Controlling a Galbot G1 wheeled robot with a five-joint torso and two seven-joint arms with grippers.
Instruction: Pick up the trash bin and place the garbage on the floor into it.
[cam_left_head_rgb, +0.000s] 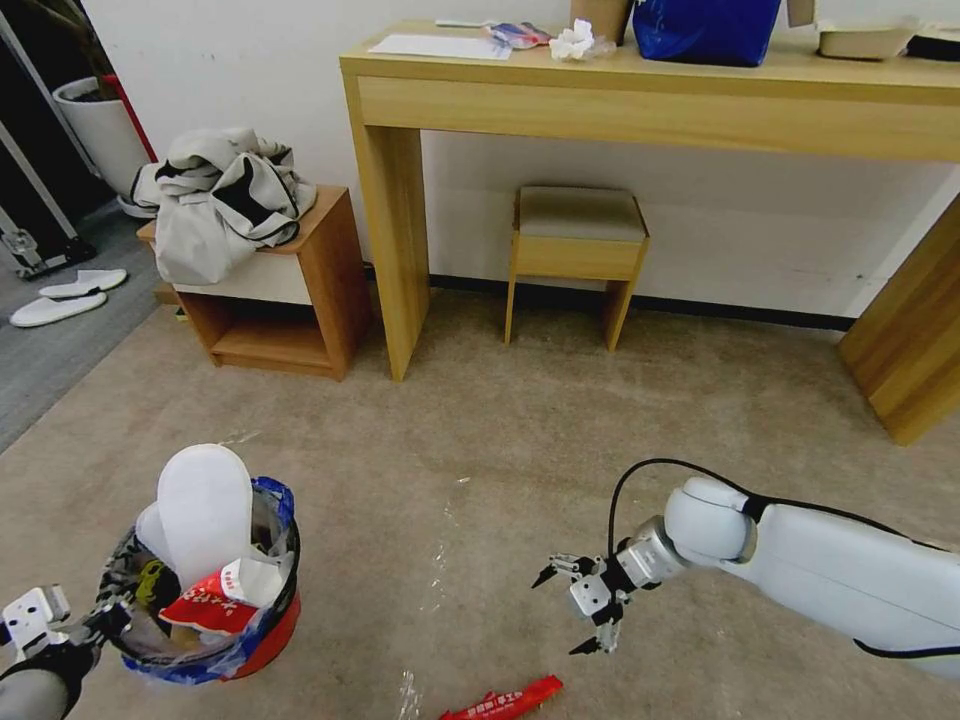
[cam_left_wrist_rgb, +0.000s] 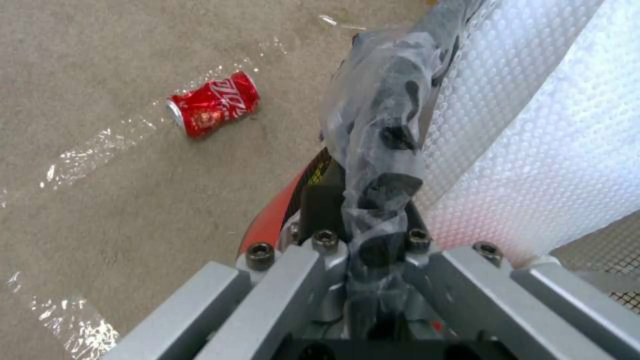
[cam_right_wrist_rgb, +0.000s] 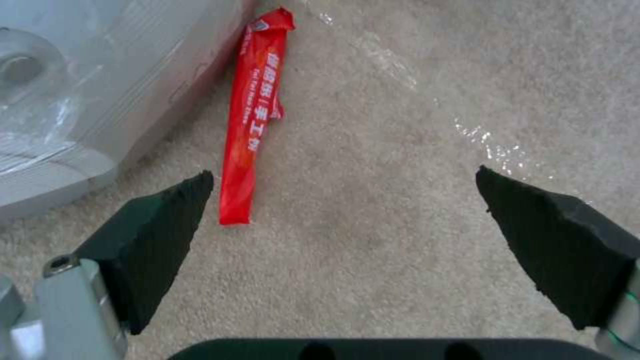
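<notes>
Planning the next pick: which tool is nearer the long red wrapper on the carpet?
Right. The right tool hangs open just above the red wrapper; the left tool is farther off, clamped on the trash bin rim.

Can (cam_left_wrist_rgb: 213, 103): white Coca-Cola script, partly readable. Red wrapper (cam_right_wrist_rgb: 252, 120): white Chinese characters plus small Latin print, illegible.

White arm (cam_left_head_rgb: 840, 575), black cable, silver wrist, black fingertips (cam_right_wrist_rgb: 160, 235).

Left tool (cam_left_head_rgb: 110, 615) clamped low at the robot's left; right tool (cam_left_head_rgb: 580, 610) hangs spread wide.
</notes>
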